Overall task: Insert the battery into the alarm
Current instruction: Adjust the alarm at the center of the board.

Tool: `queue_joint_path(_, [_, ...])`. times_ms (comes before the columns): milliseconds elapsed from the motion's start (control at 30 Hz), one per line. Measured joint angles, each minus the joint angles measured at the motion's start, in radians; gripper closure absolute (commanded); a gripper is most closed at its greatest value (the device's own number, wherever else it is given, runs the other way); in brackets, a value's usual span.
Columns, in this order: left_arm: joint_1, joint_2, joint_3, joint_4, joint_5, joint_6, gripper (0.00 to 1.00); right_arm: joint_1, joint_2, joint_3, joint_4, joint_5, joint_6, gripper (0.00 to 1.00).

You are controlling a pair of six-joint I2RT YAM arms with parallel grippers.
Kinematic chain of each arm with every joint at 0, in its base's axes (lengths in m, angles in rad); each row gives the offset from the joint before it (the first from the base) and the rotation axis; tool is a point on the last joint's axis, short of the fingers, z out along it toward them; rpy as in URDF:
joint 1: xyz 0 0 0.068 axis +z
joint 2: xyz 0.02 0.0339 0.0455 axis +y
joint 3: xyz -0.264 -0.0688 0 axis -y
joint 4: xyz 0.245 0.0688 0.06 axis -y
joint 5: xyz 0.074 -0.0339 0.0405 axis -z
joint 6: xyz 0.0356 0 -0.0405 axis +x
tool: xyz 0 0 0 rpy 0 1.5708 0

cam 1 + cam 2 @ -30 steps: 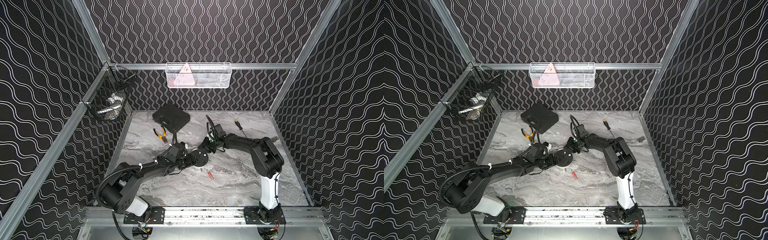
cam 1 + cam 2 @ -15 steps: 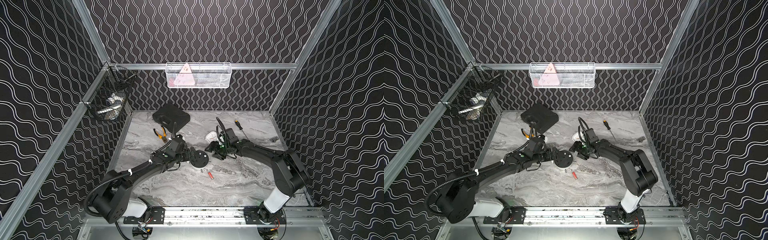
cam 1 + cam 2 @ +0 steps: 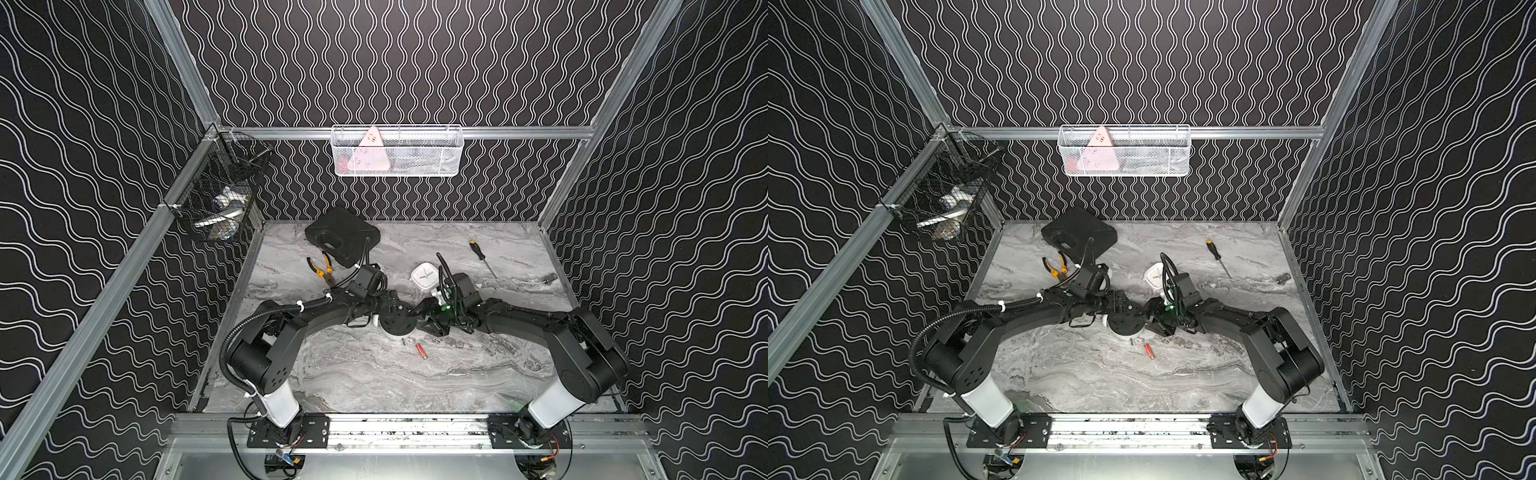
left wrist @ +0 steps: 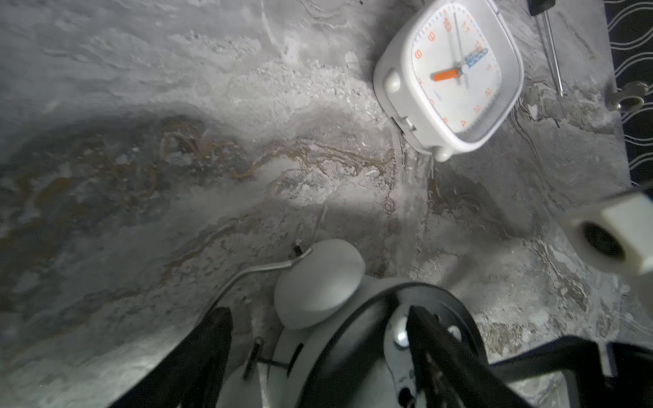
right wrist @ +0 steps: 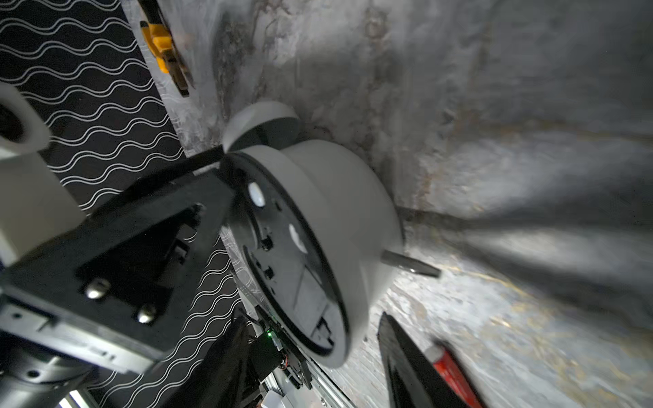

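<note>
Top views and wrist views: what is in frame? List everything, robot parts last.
table: one, grey marble, under everything
round alarm: one, white with black back, table centre
square clock: one, white, behind the round alarm
battery: one, red, lying in front of the round alarm
pliers: one, orange handles, back left
case: one, black, back left by the wall
screwdriver: one, black and yellow handle, back right
metal part: one, silver, right edge, too small to name
wire basket: one, white, back wall, holding a pink triangle
mesh basket: one, black, left wall, holding white things
left gripper: one, black, astride the round alarm, grip unclear
right gripper: one, black, open at the round alarm's rim
</note>
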Motion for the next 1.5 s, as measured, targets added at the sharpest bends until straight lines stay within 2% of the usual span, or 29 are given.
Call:
queue_joint_path(100, [0.004, -0.031, -0.037, 0.0, 0.003, -0.009, 0.22, -0.006, 0.045, 0.05, -0.008, -0.013, 0.003, 0.51])
queue_joint_path(300, [0.004, -0.084, -0.113, 0.017, 0.012, -0.064, 0.24, -0.017, 0.132, 0.147, -0.068, -0.014, -0.024, 0.52])
queue_joint_path(567, [-0.002, -0.146, -0.162, 0.023, 0.087, -0.116, 0.26, -0.039, 0.192, 0.235, -0.1, -0.025, -0.098, 0.38])
queue_joint_path(667, [-0.002, -0.152, -0.166, 0.021, 0.089, -0.133, 0.26, -0.05, 0.179, 0.227, -0.125, -0.015, -0.117, 0.35])
queue_joint_path(800, [-0.002, -0.148, -0.155, 0.012, 0.086, -0.133, 0.17, -0.054, 0.073, 0.177, -0.17, 0.038, -0.146, 0.34])
queue_joint_path(1000, [-0.002, -0.126, -0.14, 0.005, 0.101, -0.109, 0.2, -0.008, -0.066, 0.006, -0.159, 0.072, -0.093, 0.39])
queue_joint_path(1167, [-0.027, -0.143, -0.14, -0.034, 0.088, -0.1, 0.25, 0.063, -0.067, -0.005, -0.141, 0.083, -0.031, 0.43])
queue_joint_path(1300, [-0.029, -0.166, -0.152, -0.053, 0.08, -0.099, 0.31, 0.057, -0.04, 0.025, -0.148, 0.095, -0.019, 0.45])
queue_joint_path(1500, [-0.033, -0.2, -0.188, -0.055, 0.089, -0.111, 0.29, 0.029, 0.019, 0.103, -0.165, 0.095, -0.05, 0.42])
